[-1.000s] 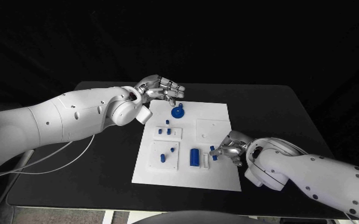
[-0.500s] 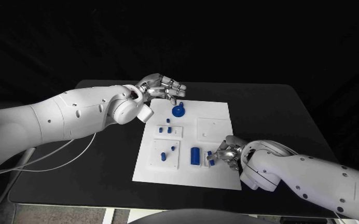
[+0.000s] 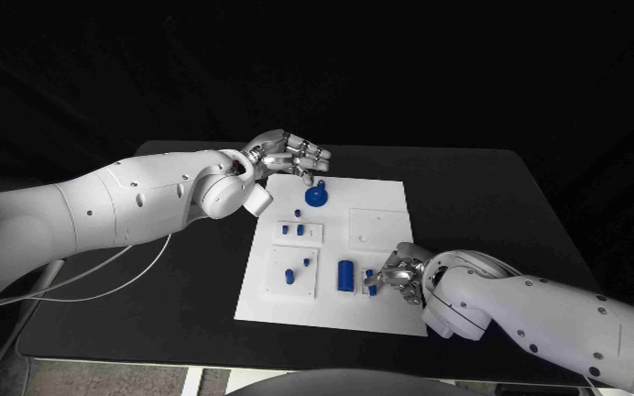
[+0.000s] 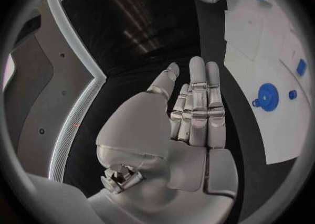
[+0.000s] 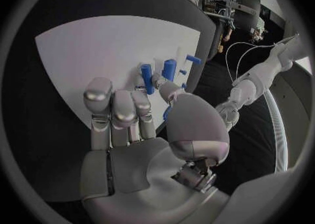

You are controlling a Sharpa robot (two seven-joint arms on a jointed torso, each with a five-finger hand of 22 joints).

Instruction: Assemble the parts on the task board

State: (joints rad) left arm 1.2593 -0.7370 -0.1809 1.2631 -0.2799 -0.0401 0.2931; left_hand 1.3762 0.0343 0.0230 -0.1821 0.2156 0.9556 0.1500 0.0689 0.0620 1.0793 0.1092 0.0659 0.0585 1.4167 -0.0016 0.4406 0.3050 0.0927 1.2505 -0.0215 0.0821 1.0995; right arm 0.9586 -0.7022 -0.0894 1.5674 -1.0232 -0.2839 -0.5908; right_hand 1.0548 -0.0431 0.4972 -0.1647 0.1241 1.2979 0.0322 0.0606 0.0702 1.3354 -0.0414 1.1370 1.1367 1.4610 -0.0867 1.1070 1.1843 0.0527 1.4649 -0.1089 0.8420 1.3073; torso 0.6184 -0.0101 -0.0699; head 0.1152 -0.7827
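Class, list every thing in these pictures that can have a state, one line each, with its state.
task board: flat on the table.
round blue part: lying on the board's far end.
long blue part: lying on the board.
left hand: open, holding nothing.
right hand: fingertips at a small blue part; hold unclear.

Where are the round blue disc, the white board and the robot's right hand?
Round blue disc [image 3: 316, 197], head view, its centre.
Task board [image 3: 377, 226], head view, bare surface.
Right hand [image 3: 401, 272], head view, knuckles.

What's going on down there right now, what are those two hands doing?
Left hand open, hovering at the task board's far edge. Right hand low on the board, fingers at a small blue part; grip unclear. Nothing in the way.
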